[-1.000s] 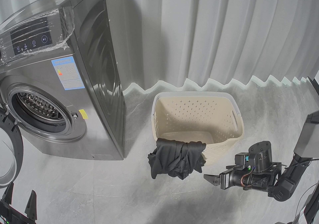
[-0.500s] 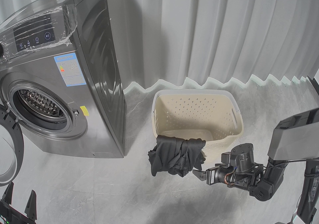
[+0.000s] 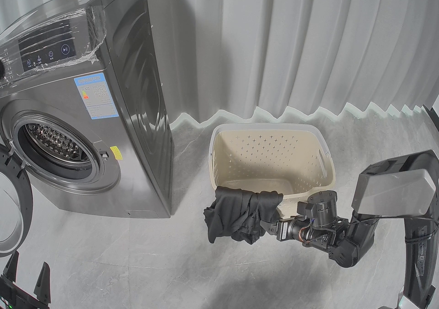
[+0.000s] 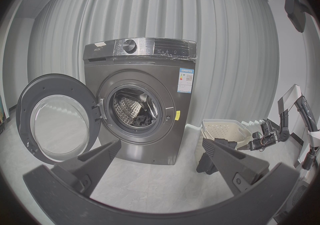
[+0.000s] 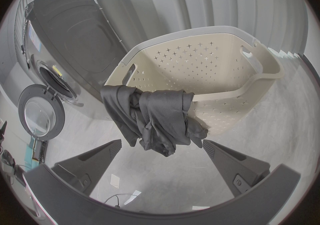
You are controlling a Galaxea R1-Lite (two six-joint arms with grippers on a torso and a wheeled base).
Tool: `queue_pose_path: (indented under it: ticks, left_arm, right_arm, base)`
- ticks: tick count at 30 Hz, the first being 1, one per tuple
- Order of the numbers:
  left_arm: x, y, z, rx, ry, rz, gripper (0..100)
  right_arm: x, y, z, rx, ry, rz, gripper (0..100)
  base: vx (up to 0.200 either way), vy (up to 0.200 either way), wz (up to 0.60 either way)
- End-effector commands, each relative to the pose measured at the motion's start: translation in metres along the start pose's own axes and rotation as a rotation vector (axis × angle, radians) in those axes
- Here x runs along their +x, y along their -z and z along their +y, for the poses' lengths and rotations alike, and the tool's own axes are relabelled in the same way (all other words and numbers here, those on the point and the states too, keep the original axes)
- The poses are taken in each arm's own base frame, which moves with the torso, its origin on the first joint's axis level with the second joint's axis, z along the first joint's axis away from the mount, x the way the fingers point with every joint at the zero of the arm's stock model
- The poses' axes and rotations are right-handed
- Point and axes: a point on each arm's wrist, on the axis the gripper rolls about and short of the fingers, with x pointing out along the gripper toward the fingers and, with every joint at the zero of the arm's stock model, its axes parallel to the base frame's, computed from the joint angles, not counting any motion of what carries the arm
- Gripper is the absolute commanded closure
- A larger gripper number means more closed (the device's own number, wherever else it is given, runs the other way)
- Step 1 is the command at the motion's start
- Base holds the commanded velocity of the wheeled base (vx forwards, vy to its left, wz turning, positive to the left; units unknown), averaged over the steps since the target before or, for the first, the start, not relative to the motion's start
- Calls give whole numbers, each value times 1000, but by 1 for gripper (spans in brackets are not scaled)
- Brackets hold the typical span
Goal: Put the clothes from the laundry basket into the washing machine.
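Head view, entry 1: right gripper [image 3: 269,227]. Sits low over the grey floor [image 3: 160,255] at 5 o'clock of the frame, wrist tilted obliquely downward, forearm aimed toward 9 o'clock, elbow folded back toward 3 o'clock. Fingers spread apart, clasping nothing. Tips at the 4 o'clock edge of the dark garment [image 3: 240,218]; contact not discernible.

Entry 2: dark garment. Bunched and draped over the near rim of the laundry basket [image 3: 270,127] at its 7 o'clock corner, mostly hanging down the outer wall.

Entry 3: laundry basket. Cream, star-perforated, upright on the floor at 3 o'clock of the washing machine [image 3: 132,94], standing apart from it.

Entry 4: washing machine. Grey front-loader at 9 o'clock, with its door [image 3: 13,214] swung open at the 8 o'clock edge and the drum [image 3: 55,145] mouth exposed. Backed by a white curtain [image 3: 297,35].

Entry 5: left gripper [image 3: 28,273]. Parked in the 7 o'clock corner, fingers pointing toward 12 o'clock, set apart, holding nothing.

Left wrist view, supplement: machine front seen square-on, plus dark clothing [image 4: 141,121] lying low inside the drum.

Right wrist view, supplement: handle cut-outs in the basket's end walls, the garment's twisted middle fold, and both fingers flanking the hanging cloth from below.
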Motion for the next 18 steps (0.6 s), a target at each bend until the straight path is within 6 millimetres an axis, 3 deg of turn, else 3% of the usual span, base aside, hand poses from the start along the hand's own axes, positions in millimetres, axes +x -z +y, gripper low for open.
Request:
queue_pose_path:
  ticks: [1,18]
  left_arm:
    - [-1,4,0,-1,0,-5,0]
    - [-1,4,0,-1,0,-5,0]
  right_arm:
    - [12,0,-2,22,3,-9,0]
    - [43,-10,-2,37,-10,-78,0]
  base:
    - [0,0,0]
    - [0,0,0]
